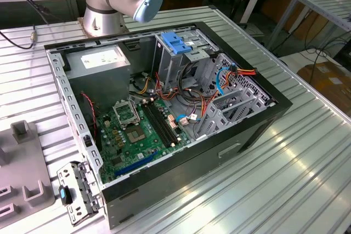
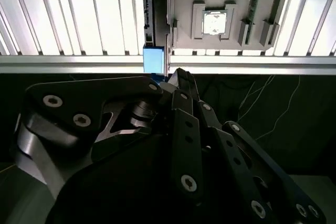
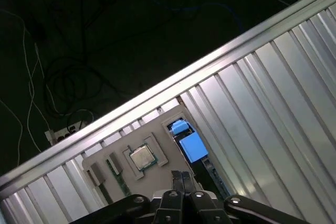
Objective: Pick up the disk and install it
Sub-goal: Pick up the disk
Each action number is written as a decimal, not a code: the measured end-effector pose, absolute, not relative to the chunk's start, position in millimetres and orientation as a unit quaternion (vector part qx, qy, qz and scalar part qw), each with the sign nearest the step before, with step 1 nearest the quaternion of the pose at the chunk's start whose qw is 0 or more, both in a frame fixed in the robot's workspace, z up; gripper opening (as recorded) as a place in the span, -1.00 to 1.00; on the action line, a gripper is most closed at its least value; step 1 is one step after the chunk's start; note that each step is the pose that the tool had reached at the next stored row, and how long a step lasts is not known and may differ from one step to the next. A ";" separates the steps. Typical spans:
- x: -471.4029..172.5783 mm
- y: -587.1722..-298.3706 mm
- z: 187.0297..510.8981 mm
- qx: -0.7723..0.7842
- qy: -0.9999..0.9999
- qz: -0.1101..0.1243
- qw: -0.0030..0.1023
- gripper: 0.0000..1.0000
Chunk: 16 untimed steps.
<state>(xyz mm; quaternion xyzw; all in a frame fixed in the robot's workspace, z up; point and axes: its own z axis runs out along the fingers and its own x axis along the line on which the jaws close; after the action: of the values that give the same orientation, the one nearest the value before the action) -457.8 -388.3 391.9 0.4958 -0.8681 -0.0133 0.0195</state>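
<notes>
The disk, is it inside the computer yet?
Not yet; nothing looks done. The disk stands on edge in the grey parts tray, outside the computer case. The gripper hangs above it, shut and empty. Picking it up and installing it are both left.

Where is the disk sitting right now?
In both wrist views the disk, seen edge-on with a blue end, sits in the grey tray holding a processor chip, close to the table's edge.

Open computer case (image 1: 181, 175), ribbed table (image 1: 307, 163) — arm base (image 1: 103, 12)
</notes>
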 end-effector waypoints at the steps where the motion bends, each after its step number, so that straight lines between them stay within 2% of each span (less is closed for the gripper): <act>1: -457.8 -388.3 391.9 0.503 -0.864 -0.013 0.020 -0.79; 16: -457.4 -388.3 391.9 0.577 -0.816 -0.011 0.021 -0.79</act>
<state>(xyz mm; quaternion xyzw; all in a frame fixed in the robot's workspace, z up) -457.4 -388.3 391.9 0.5774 -0.8161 -0.0113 0.0206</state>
